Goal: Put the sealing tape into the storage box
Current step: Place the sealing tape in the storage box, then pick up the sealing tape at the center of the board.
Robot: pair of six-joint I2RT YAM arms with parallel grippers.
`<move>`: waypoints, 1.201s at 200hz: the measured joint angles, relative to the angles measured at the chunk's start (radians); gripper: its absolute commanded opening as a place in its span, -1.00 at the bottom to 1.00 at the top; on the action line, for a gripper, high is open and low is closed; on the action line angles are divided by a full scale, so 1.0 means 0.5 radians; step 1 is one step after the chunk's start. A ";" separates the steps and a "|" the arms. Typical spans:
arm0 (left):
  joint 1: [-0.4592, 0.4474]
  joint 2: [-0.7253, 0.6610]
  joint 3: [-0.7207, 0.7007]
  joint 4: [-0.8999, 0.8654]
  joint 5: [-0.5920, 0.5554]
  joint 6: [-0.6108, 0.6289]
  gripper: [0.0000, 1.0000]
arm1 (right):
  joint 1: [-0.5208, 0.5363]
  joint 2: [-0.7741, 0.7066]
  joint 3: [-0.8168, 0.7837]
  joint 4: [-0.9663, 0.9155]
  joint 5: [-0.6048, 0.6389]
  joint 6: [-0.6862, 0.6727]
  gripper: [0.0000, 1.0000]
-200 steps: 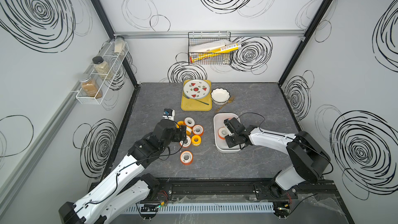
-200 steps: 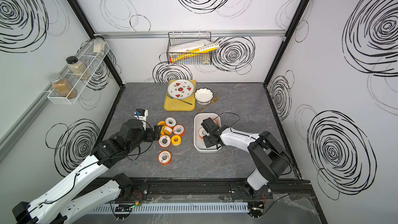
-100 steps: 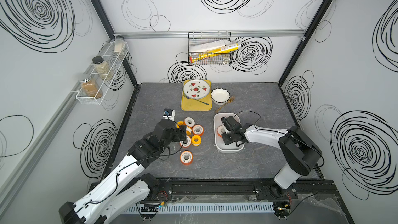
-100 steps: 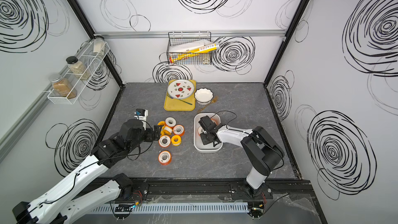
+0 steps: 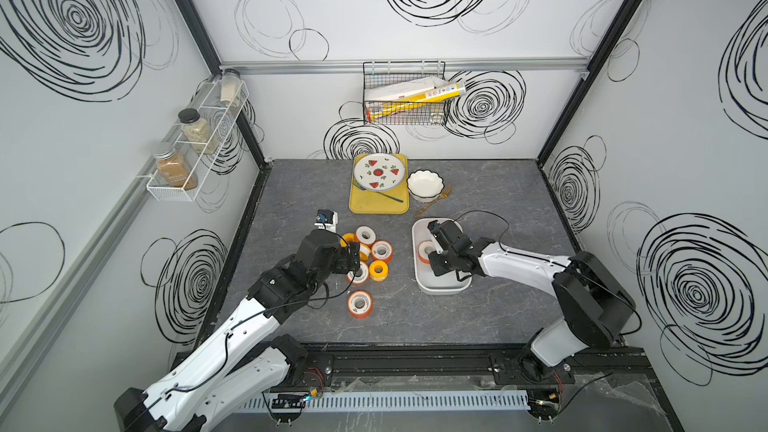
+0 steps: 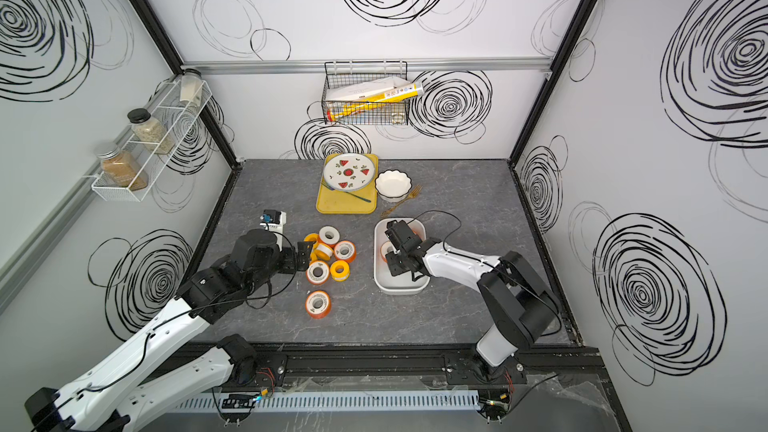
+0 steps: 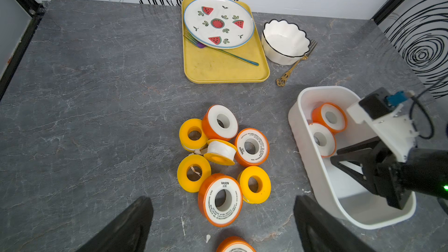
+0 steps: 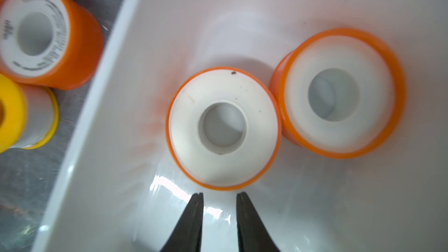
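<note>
2 sealing tape spools (image 8: 223,128) in the storage box (image 8: 97,88), right gripper (image 8: 219,193) beside them, jaws slightly apart, empty, left gripper (image 7: 221,197) spread wide

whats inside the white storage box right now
Two orange-flanged tape spools sit side by side in the storage box, with the right gripper near them, jaws slightly apart, holding nothing. The floor beneath the gripper's body is covered.
</note>
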 measured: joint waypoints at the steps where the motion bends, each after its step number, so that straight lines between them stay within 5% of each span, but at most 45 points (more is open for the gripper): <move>1: 0.000 0.000 0.000 0.000 -0.001 0.000 0.95 | 0.000 -0.018 -0.004 0.001 0.000 0.000 -0.40; 120: 0.000 0.010 0.000 0.000 0.004 0.000 0.94 | -0.024 -1.411 -0.894 0.535 0.753 0.134 0.02; 168: -0.001 0.010 0.000 -0.001 -0.008 -0.002 0.95 | -0.031 -1.773 -1.154 0.636 0.893 0.242 0.60; 240: -0.065 0.303 0.057 -0.086 -0.120 -0.149 0.96 | -0.031 -2.063 -1.260 0.649 0.957 0.308 0.70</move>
